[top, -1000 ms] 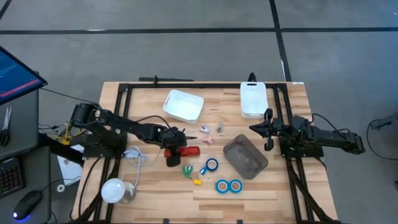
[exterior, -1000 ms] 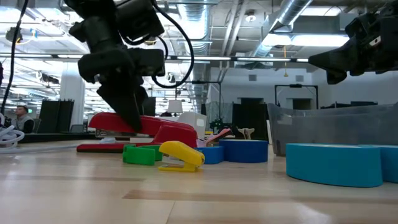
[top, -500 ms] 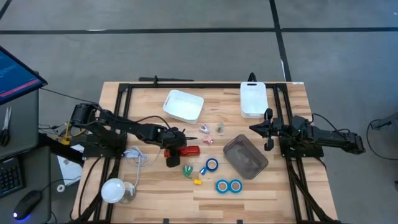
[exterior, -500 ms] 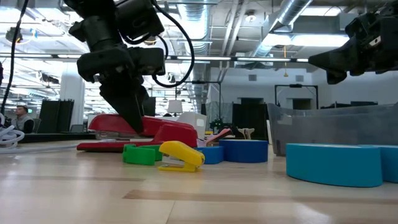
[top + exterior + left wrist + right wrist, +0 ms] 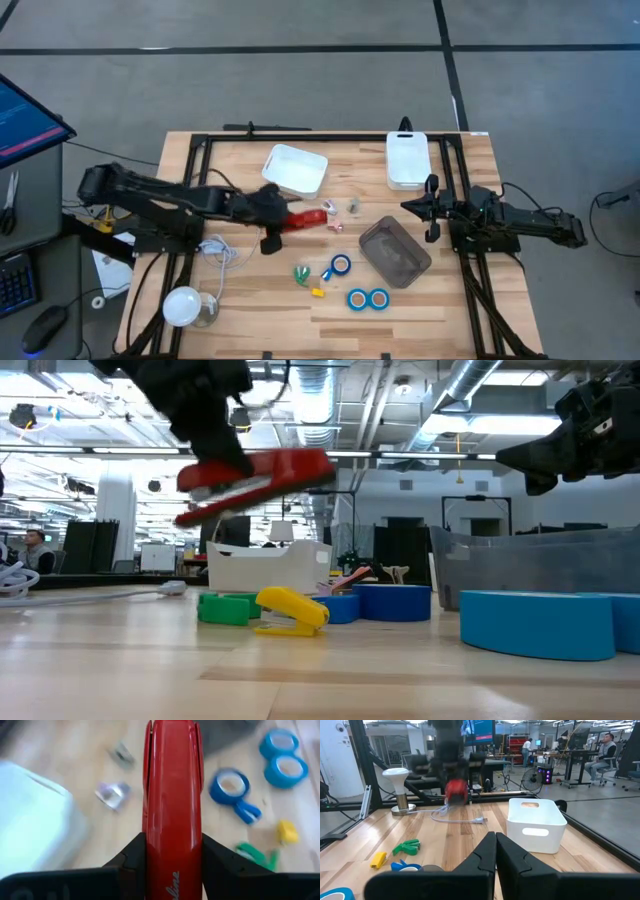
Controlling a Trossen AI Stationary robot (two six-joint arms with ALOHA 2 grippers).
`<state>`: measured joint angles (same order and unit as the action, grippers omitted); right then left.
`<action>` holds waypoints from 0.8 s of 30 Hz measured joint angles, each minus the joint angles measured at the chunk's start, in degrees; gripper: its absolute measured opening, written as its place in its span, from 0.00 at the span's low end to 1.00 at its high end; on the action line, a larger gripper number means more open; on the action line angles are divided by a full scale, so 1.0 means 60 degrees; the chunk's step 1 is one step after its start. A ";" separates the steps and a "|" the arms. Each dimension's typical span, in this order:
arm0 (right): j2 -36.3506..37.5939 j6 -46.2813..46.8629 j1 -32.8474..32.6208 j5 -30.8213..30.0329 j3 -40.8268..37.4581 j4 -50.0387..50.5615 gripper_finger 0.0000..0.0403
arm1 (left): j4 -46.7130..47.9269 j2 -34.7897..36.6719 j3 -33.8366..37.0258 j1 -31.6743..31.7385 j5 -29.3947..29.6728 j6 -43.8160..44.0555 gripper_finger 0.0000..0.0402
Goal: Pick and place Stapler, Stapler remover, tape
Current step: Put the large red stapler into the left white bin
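Stapler [image 5: 303, 219] in glossy red sits just left of centre in the high view, lifted clear of the wood: the low view shows it [image 5: 256, 482] in the upper left of the frame, tilted, well above the small green and yellow pieces on the table. The left gripper [image 5: 270, 207] holds it by the rear end, its dark fingers [image 5: 134, 854] pressed against both flanks of the red body, so most of the stapler's length hangs out past the hold. That overhang is the main risk as I judge it: glossy plastic pinched near one end can pivot or slide in the fingers if the arm swings quickly, and a drop from here would land among the staple remover-like bits and the blue tape rolls [image 5: 367, 298] below and to the right, scattering them. The white bin [image 5: 295, 169] lies just above the stapler in the high view; a low pass could clip its near rim. The grey tray [image 5: 394, 251] at centre right is a second possible target, and which one is meant cannot be told. The right gripper [image 5: 429, 208] waits at the right edge of the table, its fingers closed together on nothing in its wrist view.
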<state>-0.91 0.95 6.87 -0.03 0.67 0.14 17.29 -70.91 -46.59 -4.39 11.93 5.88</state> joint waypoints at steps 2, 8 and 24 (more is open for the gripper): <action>0.0000 0.0000 0.0000 0.0000 0.0000 -0.0003 0.00 | -0.0009 0.0425 0.0000 0.0235 0.0448 -0.0478 0.28; 0.0000 0.0000 0.0002 0.0000 0.0000 -0.0002 0.00 | -0.0170 0.0983 -0.0004 0.1422 0.0993 -0.2203 0.28; 0.0000 0.0000 0.0009 -0.0011 0.0000 -0.0003 0.00 | -0.1703 -0.0999 -0.0004 0.4754 -0.1170 -0.3958 0.28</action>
<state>-0.91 0.95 6.93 -0.10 0.67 0.12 7.07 -76.90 -46.61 24.13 4.91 -17.87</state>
